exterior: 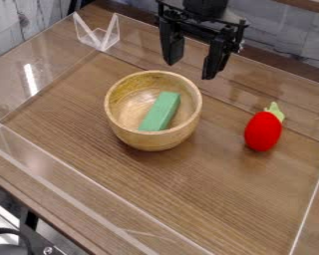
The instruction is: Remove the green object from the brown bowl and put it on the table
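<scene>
Near to far: the mint-green rectangular block [159, 112] rests inside the round brown wooden bowl [149, 143], toward the camera and slightly image-left of my gripper [190, 68], whose fingers stand spread with nothing between them. The block's long axis slants from near-left to far-right; I judge that I must travel nearward, then descend across its narrow width.

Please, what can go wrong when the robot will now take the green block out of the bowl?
The green block lies inside the brown bowl, near its wall, so the gripper may hit the thick rim while going down. If it catches the rim, the bowl could slide or tip. The red strawberry-like object rests on the table to one side, so a careless placement might bump it.
</scene>
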